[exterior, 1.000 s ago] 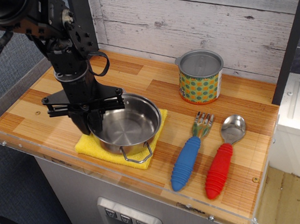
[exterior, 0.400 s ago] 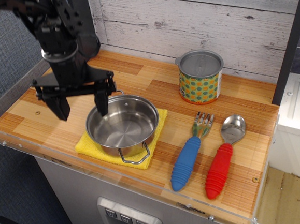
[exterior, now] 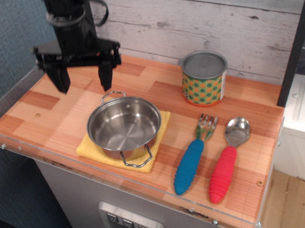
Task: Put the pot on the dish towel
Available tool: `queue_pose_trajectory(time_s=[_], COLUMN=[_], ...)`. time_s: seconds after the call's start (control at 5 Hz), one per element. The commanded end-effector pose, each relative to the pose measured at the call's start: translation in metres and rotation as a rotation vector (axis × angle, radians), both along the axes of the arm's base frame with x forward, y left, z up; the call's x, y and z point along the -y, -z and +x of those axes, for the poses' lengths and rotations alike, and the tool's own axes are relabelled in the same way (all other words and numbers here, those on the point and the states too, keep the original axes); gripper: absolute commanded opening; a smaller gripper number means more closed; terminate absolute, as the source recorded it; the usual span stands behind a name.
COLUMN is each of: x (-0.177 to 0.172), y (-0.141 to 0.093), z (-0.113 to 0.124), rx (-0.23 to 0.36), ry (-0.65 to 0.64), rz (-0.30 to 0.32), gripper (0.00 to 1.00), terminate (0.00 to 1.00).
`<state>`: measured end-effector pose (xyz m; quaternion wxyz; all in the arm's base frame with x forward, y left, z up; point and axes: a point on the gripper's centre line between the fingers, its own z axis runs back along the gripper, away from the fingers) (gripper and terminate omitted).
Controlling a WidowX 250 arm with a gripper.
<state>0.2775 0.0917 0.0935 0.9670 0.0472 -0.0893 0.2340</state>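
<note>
Writing/labels: no readable text anywhere; tall tin can [exterior: 204, 79] has an orange-green dotted label, no words legible.
Pot: small shallow round shiny stainless-steel pot [exterior: 124, 127] with two thin wire loop handles, sitting upright on the dish towel, empty inside.
Dish towel: square folded plain yellow terry cloth [exterior: 160, 128], under the pot; yellow edges show at the pot's left, front and right.
Hand: black robot hand [exterior: 83, 79] above and behind-left of the pot, its two fingers [exterior: 106, 74] spread wide apart, holding nothing, clear of the pot.
Change vs earlier: a second ago the hand was down at the pot's left rim, fingers close together on it; 0.4 s ago it had let go and spread; now it is higher and further back from the pot. Pot and towel sit where they were.
Tin can: behind-right of the pot, near the back wall, upright, apart from the pot.
Fork: blue-handled metal fork [exterior: 193, 157] right of the pot, lying flat.
Spoon: red-handled metal spoon [exterior: 226, 159] just right of the fork, further from the pot.
Worktop: wooden plank worktop [exterior: 36, 110] with a clear plastic edge.
Wall: whitewashed plank wall [exterior: 197, 15] behind the pot.
Obstruction: nothing between hand and pot.
</note>
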Motion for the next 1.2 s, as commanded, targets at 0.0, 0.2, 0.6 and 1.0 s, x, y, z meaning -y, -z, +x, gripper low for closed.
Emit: queue_pose_trajectory(time_s=[0.0, 0.2, 0.6, 1.0], x=[0.02, 0.036, 0.075, 0.09], y=[-0.024, -0.025, -0.025, -0.023], z=[0.038, 0.053, 0.063, 0.064], rx=[0.083, 0.099, 0.089, 0.089], ry=[0.102, 0.126, 0.207, 0.246], rz=[0.044, 0.034, 0.005, -0.011], gripper=[1.0, 1.0, 1.0, 1.0], terminate=[0.0, 0.0, 0.0, 1.0])
